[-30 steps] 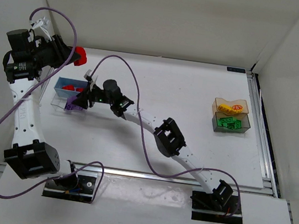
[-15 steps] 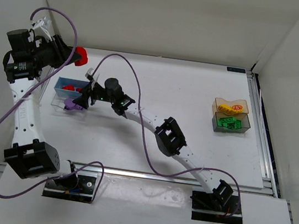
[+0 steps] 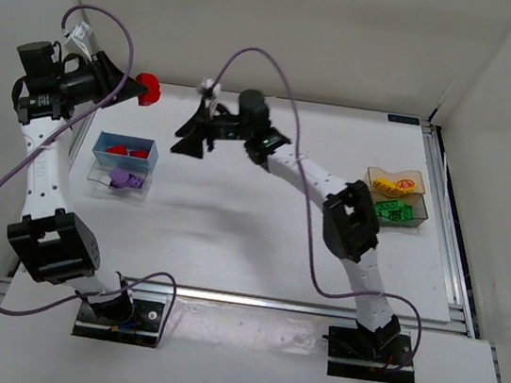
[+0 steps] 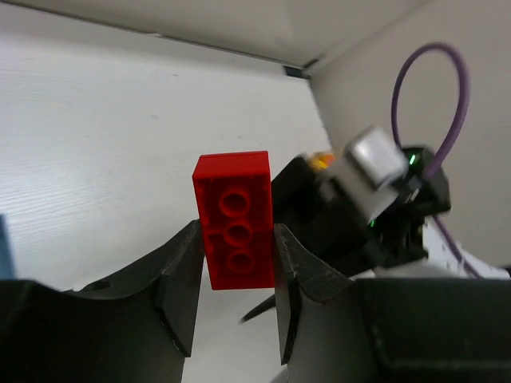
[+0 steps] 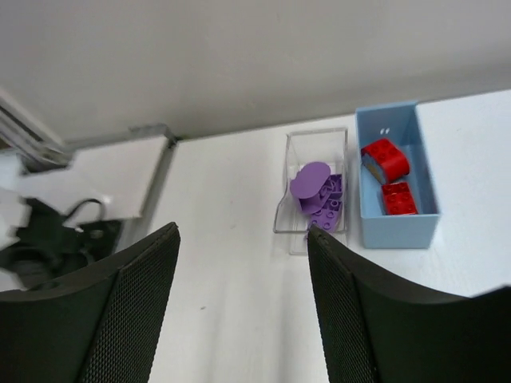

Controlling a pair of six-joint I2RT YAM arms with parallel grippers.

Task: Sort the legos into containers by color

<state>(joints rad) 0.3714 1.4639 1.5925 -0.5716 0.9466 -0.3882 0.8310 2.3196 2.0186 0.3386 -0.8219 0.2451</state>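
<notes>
Red brick [image 4: 233, 215] pinched in left tool [image 4: 235, 243], clearest from wrist; right tool [image 5: 239, 239] agape, empty.

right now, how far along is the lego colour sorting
Nearly finished: purple blocks sit in the clear plastic box, red blocks in the blue box, yellow-orange blocks in the amber translucent box, green blocks in the dark clear box. In hand: the left gripper is shut on a red rectangular brick. The right gripper is open and empty. Left: dropping that brick in the blue box.
</notes>
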